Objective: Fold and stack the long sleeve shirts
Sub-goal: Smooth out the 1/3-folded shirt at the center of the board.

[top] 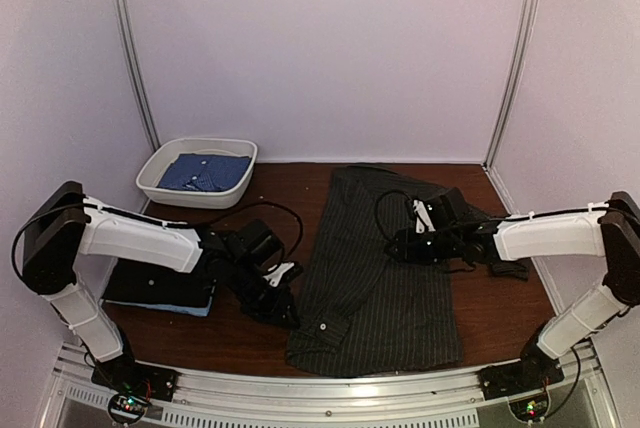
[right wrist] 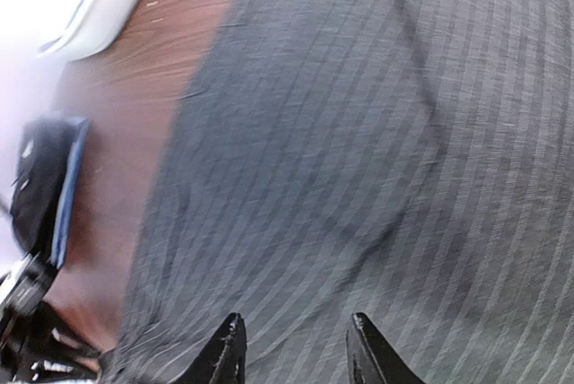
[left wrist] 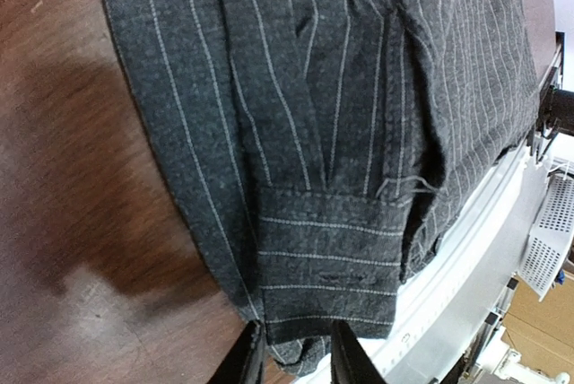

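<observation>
A dark charcoal pinstripe shirt (top: pixel 385 283) lies spread in the middle of the table, its hem by the near rail. One sleeve is folded along its left side, and the cuff (left wrist: pixel 327 258) lies flat. My left gripper (top: pixel 283 306) is low at the shirt's left edge. In the left wrist view the left gripper (left wrist: pixel 296 362) has its jaws a little apart, with the cuff's end between the fingertips (left wrist: pixel 247 362). My right gripper (top: pixel 400 245) hovers open and empty over the shirt's upper middle, with striped cloth (right wrist: pixel 359 133) below it.
A white oval tub (top: pixel 150 183) at the back left holds a folded blue shirt (top: pixel 205 172). A folded black shirt (top: pixel 158 283) lies on a light blue one at the left, beside my left arm. The metal rail (top: pixel 330 388) runs along the near edge.
</observation>
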`<state>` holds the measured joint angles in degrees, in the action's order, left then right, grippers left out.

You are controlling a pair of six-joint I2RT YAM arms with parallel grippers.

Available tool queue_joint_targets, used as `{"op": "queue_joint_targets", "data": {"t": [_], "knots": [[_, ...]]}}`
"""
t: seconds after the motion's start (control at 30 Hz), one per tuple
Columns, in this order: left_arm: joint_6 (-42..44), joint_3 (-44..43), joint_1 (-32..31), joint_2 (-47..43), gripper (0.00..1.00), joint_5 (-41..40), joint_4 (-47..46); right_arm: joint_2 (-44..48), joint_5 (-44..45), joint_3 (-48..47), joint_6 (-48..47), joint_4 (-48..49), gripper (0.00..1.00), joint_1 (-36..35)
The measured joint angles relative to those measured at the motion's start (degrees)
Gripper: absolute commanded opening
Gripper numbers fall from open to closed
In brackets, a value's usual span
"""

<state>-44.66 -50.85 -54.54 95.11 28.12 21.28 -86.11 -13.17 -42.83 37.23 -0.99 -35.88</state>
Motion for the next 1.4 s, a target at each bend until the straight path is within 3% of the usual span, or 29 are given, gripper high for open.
{"op": "queue_joint_targets", "data": {"t": [0.3, 0.5, 0.8, 1.2, 1.4], "knots": [[0.8, -4.5, -0.1, -1.0, 0.30, -6.4, 5.2, 3.2, 1.6, 0.0, -0.7, -1.7, 0.33, -12.8], [0.8, -7.1, -0.1, -1.2, 0.29, -7.4, 4.9, -2.7, 1.6, -3.3, -0.4, -0.9, 0.31, -18.3], [0.8, -9.4, 0.0, 5.9, 0.28, -4.0, -1.0, -8.4, 2.3, -7.5, 0.7, -0.3, 0.49, -28.1], [1.6, -11.7, -0.1, 13.2, 0.26, -0.8, -4.4, -5.8, 4.7, -0.6, 5.7, -0.9, 0.52, -30.9], [1.7, -11.7, 0.0, 13.3, 0.25, -0.4, -4.9, -5.5, 3.9, 1.1, 8.0, 1.2, 0.45, -30.9]]}}
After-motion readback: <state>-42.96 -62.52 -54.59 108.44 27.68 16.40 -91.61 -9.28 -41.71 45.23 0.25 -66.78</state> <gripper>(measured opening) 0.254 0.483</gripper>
